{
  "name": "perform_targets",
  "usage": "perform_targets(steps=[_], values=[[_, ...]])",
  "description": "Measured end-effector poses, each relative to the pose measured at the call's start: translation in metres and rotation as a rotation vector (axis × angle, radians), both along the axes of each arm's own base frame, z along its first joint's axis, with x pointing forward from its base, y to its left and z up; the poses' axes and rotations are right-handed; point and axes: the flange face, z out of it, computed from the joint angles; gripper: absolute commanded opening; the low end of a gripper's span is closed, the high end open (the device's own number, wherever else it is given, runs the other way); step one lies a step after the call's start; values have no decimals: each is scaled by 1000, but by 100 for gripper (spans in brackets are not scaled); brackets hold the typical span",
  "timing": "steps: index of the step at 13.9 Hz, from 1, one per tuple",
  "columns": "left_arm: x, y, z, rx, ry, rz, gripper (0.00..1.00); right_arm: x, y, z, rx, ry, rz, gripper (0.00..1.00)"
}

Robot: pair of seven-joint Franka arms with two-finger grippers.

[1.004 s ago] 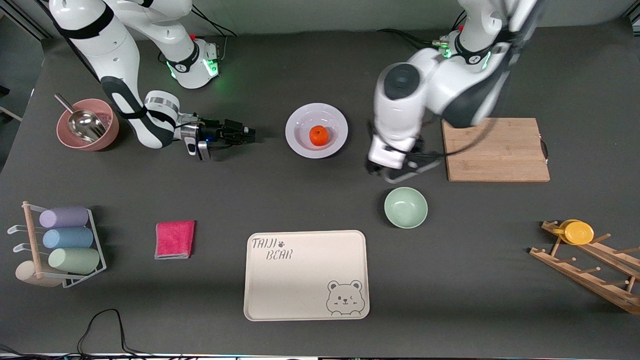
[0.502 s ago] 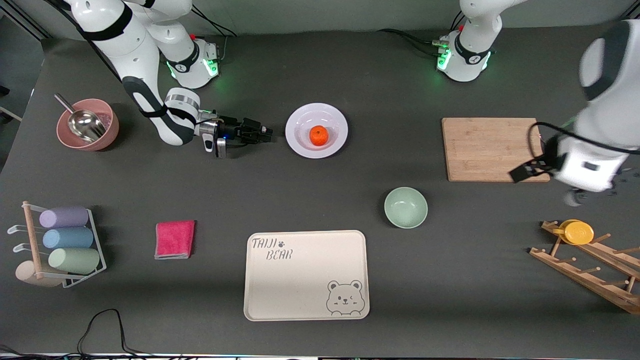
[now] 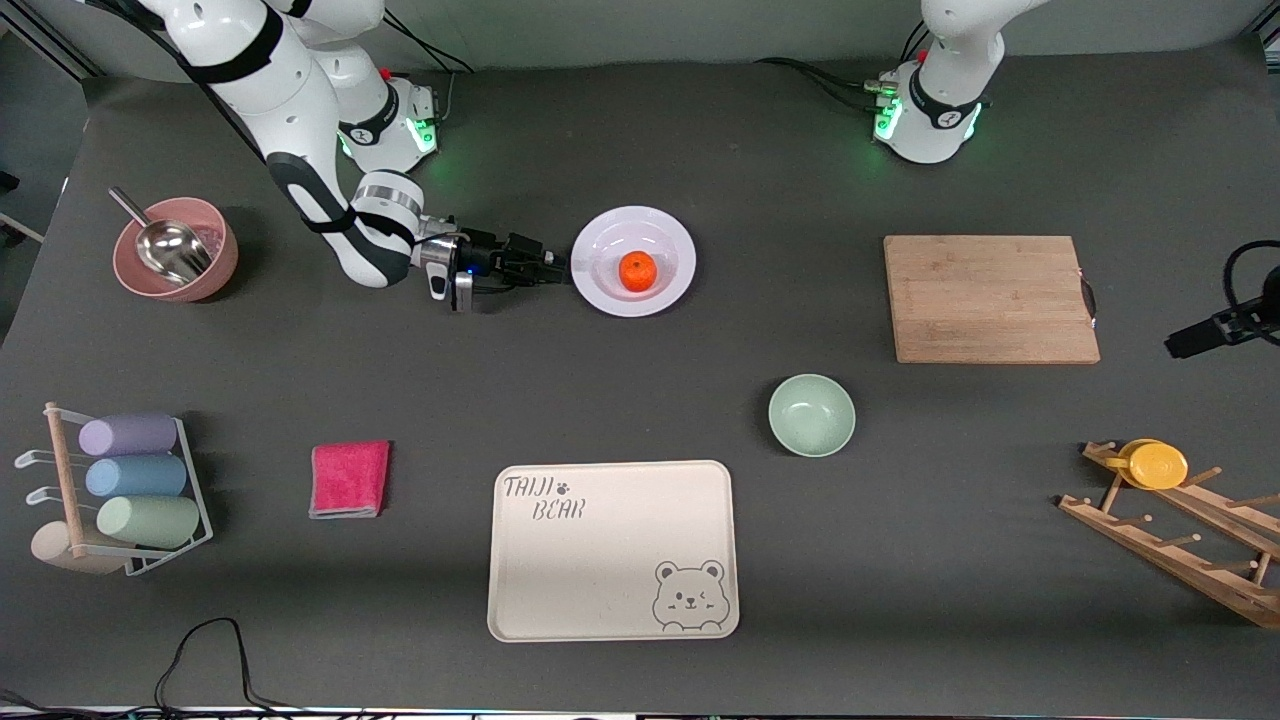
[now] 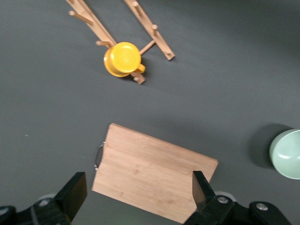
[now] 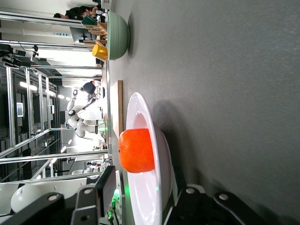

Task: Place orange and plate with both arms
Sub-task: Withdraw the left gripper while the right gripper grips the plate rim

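The orange [image 3: 637,271] sits in the middle of the pale plate [image 3: 682,262], which rests on the table between the two arm bases' sides. My right gripper [image 3: 555,268] lies low and level at the plate's rim on the right arm's side. In the right wrist view the gripper [image 5: 143,187] is open, with the plate's rim [image 5: 140,110] between its fingers and the orange [image 5: 136,150] just ahead. My left gripper [image 4: 138,180] is open and empty, high over the wooden cutting board [image 4: 154,159]. In the front view only a dark part of the left arm [image 3: 1215,330] shows at the edge.
A cutting board [image 3: 990,298] lies toward the left arm's end. A mint-green bowl [image 3: 811,415] and a beige bear tray [image 3: 612,548] lie nearer the camera. There is also a pink cloth [image 3: 349,479], a pink bowl with a scoop [image 3: 175,250], a cup rack [image 3: 115,490], and a wooden rack with a yellow cup [image 3: 1160,465].
My right gripper slid toward the plate and now reaches its rim. My left arm swung away from beside the plate, over the cutting board, to the table's end.
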Motion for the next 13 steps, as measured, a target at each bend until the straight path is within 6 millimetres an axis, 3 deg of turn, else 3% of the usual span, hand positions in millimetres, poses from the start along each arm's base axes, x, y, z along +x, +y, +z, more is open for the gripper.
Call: perform_targets(steps=[3, 7, 9, 13], values=[[-14, 2, 22, -26, -10, -62, 100, 1, 7, -3, 3, -10, -2, 56], [-43, 49, 45, -67, -13, -135, 100, 1, 20, -5, 7, -23, 1, 55], [-55, 58, 47, -85, -13, -172, 100, 2, 22, -6, 8, -26, 5, 43], [-69, 59, 51, -105, -19, -202, 100, 1, 22, -8, 5, -42, 11, 35]])
